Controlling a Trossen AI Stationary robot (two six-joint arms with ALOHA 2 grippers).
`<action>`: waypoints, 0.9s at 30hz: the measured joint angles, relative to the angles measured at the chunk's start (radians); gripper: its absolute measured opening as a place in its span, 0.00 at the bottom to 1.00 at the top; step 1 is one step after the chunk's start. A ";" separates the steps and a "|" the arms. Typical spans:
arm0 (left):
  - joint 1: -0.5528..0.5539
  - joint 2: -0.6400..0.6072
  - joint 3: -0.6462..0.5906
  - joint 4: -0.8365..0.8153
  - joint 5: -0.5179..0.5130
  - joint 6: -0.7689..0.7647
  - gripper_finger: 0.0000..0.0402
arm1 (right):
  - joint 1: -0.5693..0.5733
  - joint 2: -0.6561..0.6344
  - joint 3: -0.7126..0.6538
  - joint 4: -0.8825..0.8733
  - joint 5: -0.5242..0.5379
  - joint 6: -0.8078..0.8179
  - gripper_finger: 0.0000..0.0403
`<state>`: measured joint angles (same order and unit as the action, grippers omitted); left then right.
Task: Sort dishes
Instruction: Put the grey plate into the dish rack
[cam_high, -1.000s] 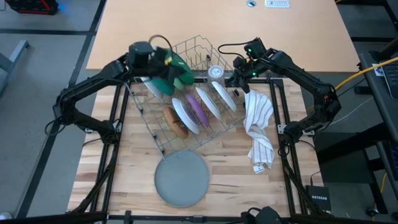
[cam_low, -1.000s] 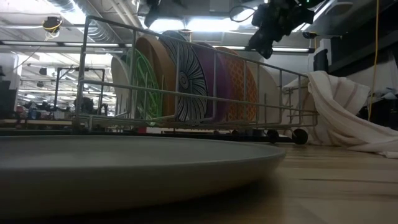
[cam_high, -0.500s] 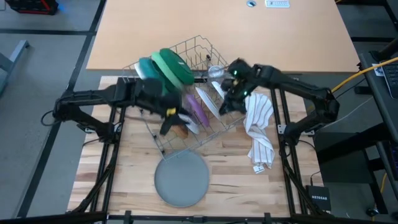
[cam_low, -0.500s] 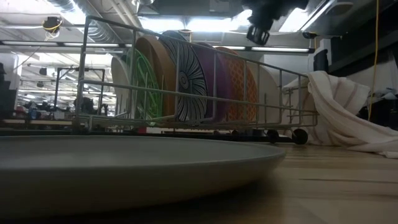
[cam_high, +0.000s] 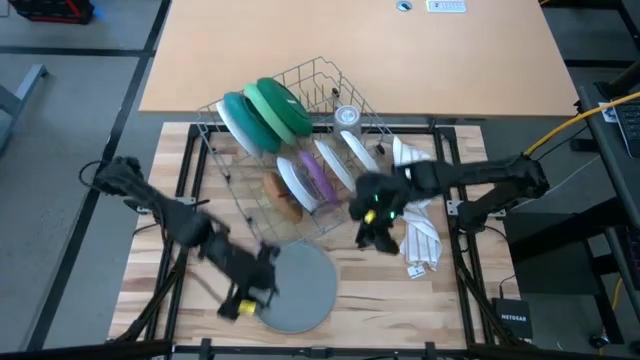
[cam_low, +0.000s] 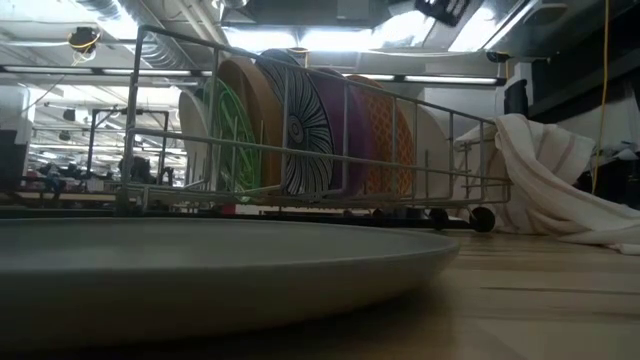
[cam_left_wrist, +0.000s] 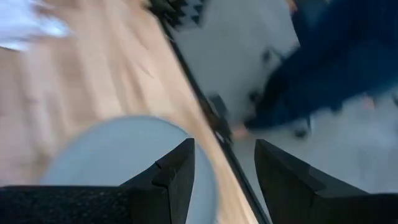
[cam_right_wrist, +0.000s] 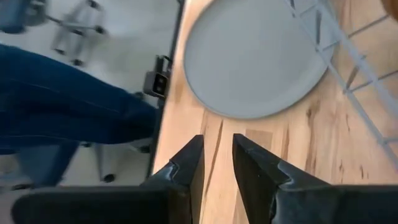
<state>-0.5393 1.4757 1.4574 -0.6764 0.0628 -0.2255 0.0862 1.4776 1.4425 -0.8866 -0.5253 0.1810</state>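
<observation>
A large grey plate (cam_high: 293, 287) lies flat on the wooden counter (cam_high: 340, 260) near its front edge, in front of the grey wire rack (cam_high: 300, 160). The left gripper (cam_high: 250, 297) is held well above the plate's left rim; in the left wrist view its two dark fingers (cam_left_wrist: 174, 177) stand apart with nothing between them, and the grey plate (cam_left_wrist: 118, 155) lies on the counter beyond their tips, near the counter's edge. The right gripper (cam_high: 378, 232) hovers just beside the rack's front right corner, next to the white striped cloth (cam_high: 418, 215); in the right wrist view its fingers (cam_right_wrist: 189, 165) are only narrowly parted and hold nothing, with bare wood showing in the slit between them and the grey plate (cam_right_wrist: 255, 59) well ahead of the tips, apart from them. The other dishes stand on edge in the rack: a teal plate (cam_high: 238, 122) and a green plate (cam_high: 280, 108) at its back left, then a brown dish (cam_high: 285, 195), a white plate (cam_high: 298, 185), a purple dish (cam_high: 318, 175) and further white ones toward the right. From the low view the grey plate (cam_low: 200, 270) fills the foreground, with the rack's upright dishes behind it, among them an orange-patterned dish (cam_low: 385, 140). A person's blue trouser leg (cam_right_wrist: 62, 99) shows on the floor beyond the counter's edge.
</observation>
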 joint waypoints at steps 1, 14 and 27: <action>-0.033 0.024 0.000 -0.002 -0.002 0.005 0.39 | 0.037 0.000 0.000 0.002 0.050 0.032 0.22; -0.309 0.324 0.000 -0.143 -0.370 0.268 0.39 | 0.394 0.001 0.000 0.228 0.574 0.470 0.22; -0.421 0.419 -0.016 -0.173 -0.413 0.230 0.39 | 0.456 0.100 0.000 0.524 0.848 0.648 0.22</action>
<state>-0.9605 1.8946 1.4413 -0.8490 -0.3506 0.0043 0.5426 1.5774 1.4425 -0.3624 0.3229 0.8287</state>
